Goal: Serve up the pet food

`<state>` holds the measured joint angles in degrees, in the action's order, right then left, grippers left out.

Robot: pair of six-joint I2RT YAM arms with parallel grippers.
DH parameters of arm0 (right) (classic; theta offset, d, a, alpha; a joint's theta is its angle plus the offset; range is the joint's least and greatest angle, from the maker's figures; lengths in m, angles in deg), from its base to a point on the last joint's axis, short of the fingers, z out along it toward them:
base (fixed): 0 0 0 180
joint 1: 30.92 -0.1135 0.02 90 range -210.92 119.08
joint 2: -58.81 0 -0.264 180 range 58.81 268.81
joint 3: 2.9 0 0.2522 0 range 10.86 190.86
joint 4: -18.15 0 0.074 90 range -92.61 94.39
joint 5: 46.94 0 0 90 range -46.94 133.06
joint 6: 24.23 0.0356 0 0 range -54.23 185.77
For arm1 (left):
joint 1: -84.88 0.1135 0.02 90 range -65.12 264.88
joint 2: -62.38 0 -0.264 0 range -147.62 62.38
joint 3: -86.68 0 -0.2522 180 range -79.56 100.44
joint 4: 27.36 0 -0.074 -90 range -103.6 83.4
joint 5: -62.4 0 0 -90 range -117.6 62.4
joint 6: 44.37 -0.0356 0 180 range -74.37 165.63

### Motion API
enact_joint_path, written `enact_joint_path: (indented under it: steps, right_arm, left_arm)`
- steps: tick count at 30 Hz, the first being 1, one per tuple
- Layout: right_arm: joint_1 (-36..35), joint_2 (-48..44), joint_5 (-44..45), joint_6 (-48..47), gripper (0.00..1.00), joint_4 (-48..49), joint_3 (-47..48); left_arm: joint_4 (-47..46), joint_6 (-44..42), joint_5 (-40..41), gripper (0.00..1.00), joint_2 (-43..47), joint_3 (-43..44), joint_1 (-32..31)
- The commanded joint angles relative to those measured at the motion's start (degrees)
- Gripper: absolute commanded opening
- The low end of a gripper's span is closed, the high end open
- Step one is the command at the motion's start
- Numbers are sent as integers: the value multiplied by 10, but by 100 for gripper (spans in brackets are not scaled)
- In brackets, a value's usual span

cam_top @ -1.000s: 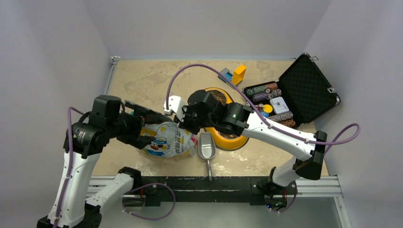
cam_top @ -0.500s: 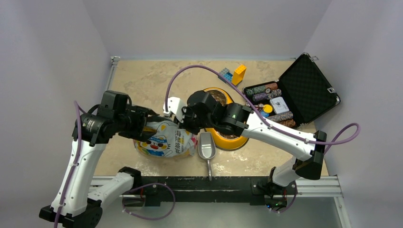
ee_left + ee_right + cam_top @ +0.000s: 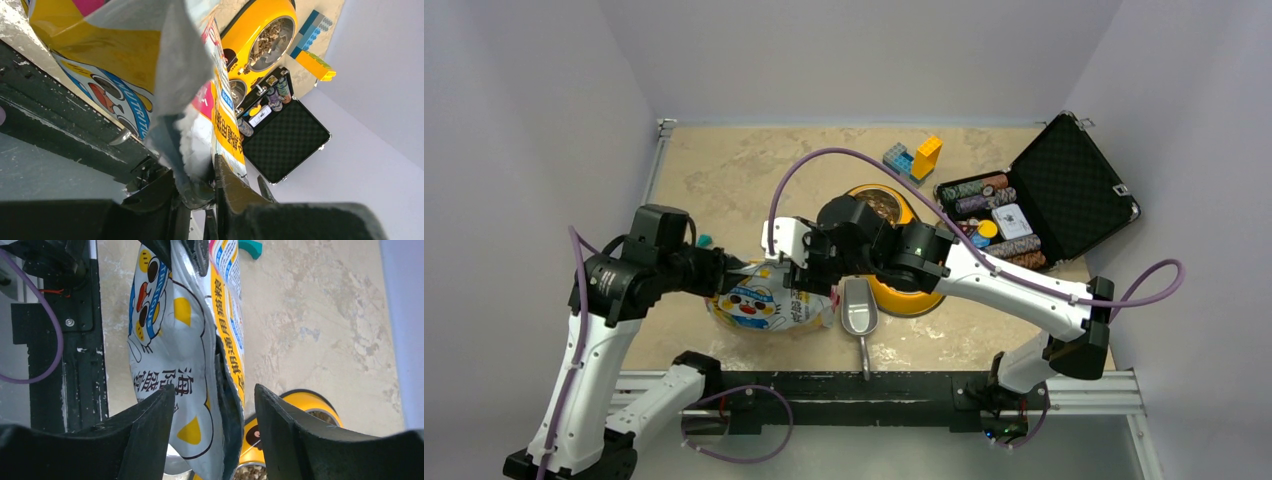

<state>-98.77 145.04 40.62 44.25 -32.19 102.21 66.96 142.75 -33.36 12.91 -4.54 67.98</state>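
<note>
The pet food bag (image 3: 769, 297), white and orange with a cartoon cat, lies near the table's front edge. My left gripper (image 3: 732, 266) is shut on its left end; in the left wrist view the jaws (image 3: 200, 185) pinch a crumpled fold of the bag (image 3: 125, 55). My right gripper (image 3: 799, 268) stands open over the bag's other end, and the bag's edge (image 3: 225, 390) hangs loose between its fingers (image 3: 215, 400). Brown pet food (image 3: 882, 206) fills the yellow bowl (image 3: 916, 298), also seen under the right wrist (image 3: 250, 472).
A metal scoop (image 3: 859, 308) lies between the bag and the bowl. An open black case (image 3: 1064, 190) with poker chips (image 3: 984, 190) stands at the right. Toy bricks (image 3: 916, 157) sit behind the bowl. A small teal piece (image 3: 704, 240) lies left of the bag.
My left gripper came onto the bag's left end and closed on it. My right gripper, shut on the bag before, has opened and let go.
</note>
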Motion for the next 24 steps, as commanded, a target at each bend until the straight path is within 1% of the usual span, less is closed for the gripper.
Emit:
enact_joint_path:
  steps: [1, 3, 7, 9, 11, 12, 15, 16, 18, 19, 22, 24]
  right_arm:
    - [-2, 4, -14, -34, 63, 45, 14]
    - [-3, 13, -14, -46, 63, 49, 15]
    - [-4, 42, -10, -65, 60, 34, 42]
    - [-5, 54, 17, -68, 56, 37, 48]
    - [-5, 58, 22, -70, 51, 34, 50]
    - [-6, 58, 23, -72, 46, 34, 48]
    - [-10, 47, 60, -73, 22, 42, 35]
    - [-12, 41, 71, -73, 16, 47, 27]
    - [-15, 23, 77, -78, 5, 60, 4]
    - [-16, 12, 81, -82, 0, 72, -13]
    - [-24, -8, 83, -102, 0, 90, -44]
    - [-29, -17, 87, -112, 0, 93, -53]
  left_arm:
    - [-4, 4, 39, 23, 16, 8, 0]
    - [-3, 2, 27, 21, 14, 8, 0]
    - [-4, 9, 13, 21, 15, 2, 0]
    - [-4, 13, 19, 21, 18, -2, 0]
    - [-3, 18, 23, 24, 20, -5, 0]
    - [-6, 21, 24, 26, 20, -7, 0]
    - [-10, 26, 25, 41, 8, -8, 0]
    - [-13, 26, 28, 46, 1, -8, 0]
    - [-14, 26, 32, 52, -13, -8, 2]
    - [-17, 26, 31, 52, -17, -8, 3]
    - [-25, 26, 36, 50, -26, -6, 3]
    - [-26, 23, 48, 39, -24, -1, 3]
